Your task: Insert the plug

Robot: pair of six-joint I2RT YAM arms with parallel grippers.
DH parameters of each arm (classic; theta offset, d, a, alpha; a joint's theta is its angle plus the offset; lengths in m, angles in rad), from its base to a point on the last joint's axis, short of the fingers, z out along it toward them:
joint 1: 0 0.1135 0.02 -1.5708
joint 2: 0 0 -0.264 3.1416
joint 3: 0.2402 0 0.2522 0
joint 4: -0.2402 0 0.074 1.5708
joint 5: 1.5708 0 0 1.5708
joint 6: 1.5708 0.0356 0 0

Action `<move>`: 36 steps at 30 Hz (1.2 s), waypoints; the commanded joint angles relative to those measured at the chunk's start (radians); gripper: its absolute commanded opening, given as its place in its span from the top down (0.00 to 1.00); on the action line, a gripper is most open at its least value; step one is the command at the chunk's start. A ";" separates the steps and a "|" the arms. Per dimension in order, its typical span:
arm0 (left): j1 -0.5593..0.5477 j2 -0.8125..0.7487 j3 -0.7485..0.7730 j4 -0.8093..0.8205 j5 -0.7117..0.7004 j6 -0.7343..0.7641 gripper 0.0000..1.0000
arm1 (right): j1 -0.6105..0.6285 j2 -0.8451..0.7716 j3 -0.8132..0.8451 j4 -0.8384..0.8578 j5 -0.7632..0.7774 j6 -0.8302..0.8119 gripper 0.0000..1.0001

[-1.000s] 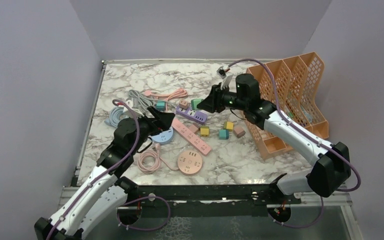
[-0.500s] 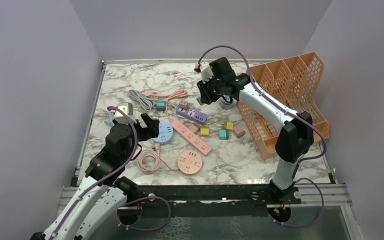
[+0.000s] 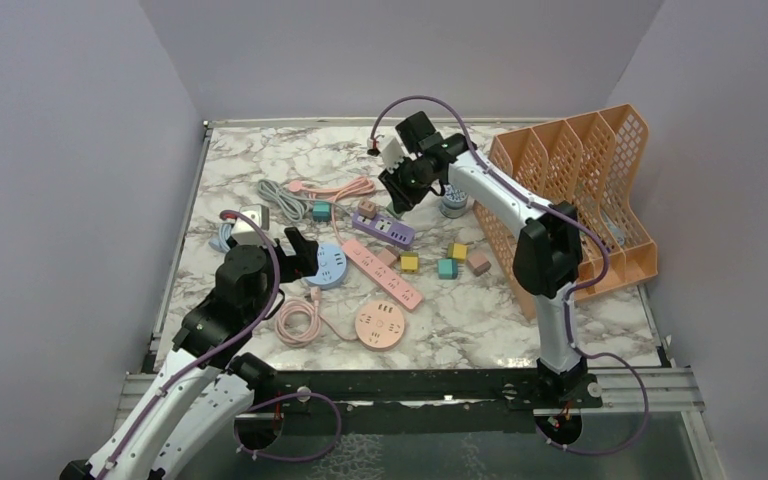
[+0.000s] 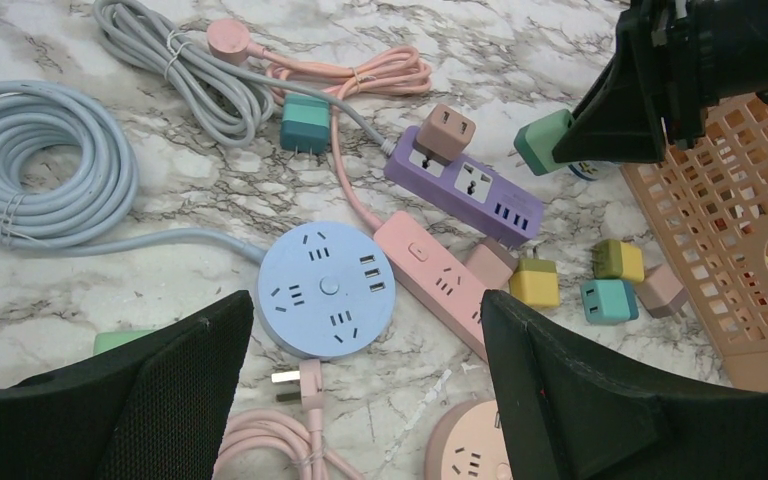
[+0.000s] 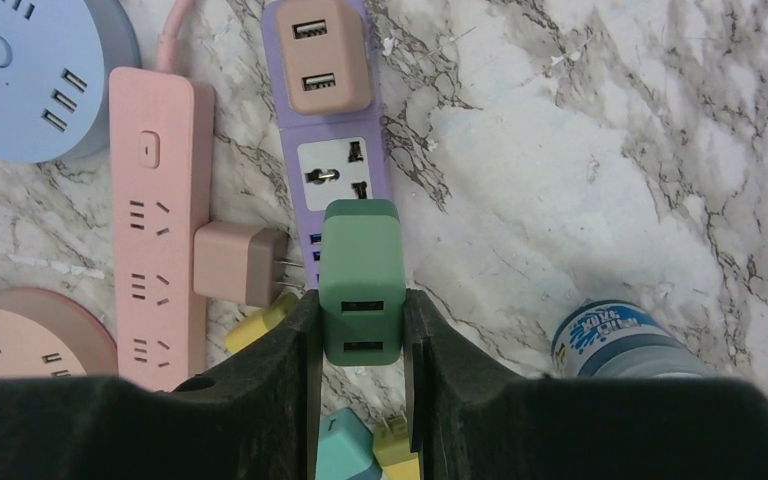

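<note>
Pinched tight in the right claw (image 5: 360, 300): one green plug (image 5: 360, 262) — a smooth rounded block, two USB slots on the face toward the wrist camera, prongs out of sight. Hangs over the purple strip (image 5: 345, 175), far end just below its universal socket; cannot tell whether touching. Seated at that strip's other end: one brown adapter (image 5: 325, 55). Spread wide and holding nothing, the left claw (image 4: 365, 305), above the round blue strip (image 4: 328, 288). Four strips on the counter (image 3: 260, 150) in all — the purple strip, a long pink strip (image 4: 430, 275), the round blue strip, a round pink strip (image 4: 465, 455). Five loose adapters (image 4: 534, 283) clustered beside the long pink strip: two yellow, two pinkish, one teal. One bottle (image 5: 620, 335), one orange rack (image 3: 610, 150).
</note>
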 commanded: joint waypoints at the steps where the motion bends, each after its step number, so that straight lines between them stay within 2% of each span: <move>1: 0.002 -0.004 0.019 0.004 -0.007 0.014 0.13 | 0.007 0.060 0.113 -0.103 -0.032 -0.054 0.97; 17: 0.001 0.013 0.018 0.006 0.003 0.008 0.13 | 0.043 0.217 0.258 -0.197 0.004 -0.118 0.97; 26: 0.002 0.012 0.017 0.004 0.001 0.007 0.13 | 0.051 0.259 0.253 -0.171 0.123 -0.134 0.97; 36: 0.001 0.009 0.015 0.006 0.000 0.007 0.13 | 0.073 0.281 0.240 -0.195 0.010 -0.211 0.97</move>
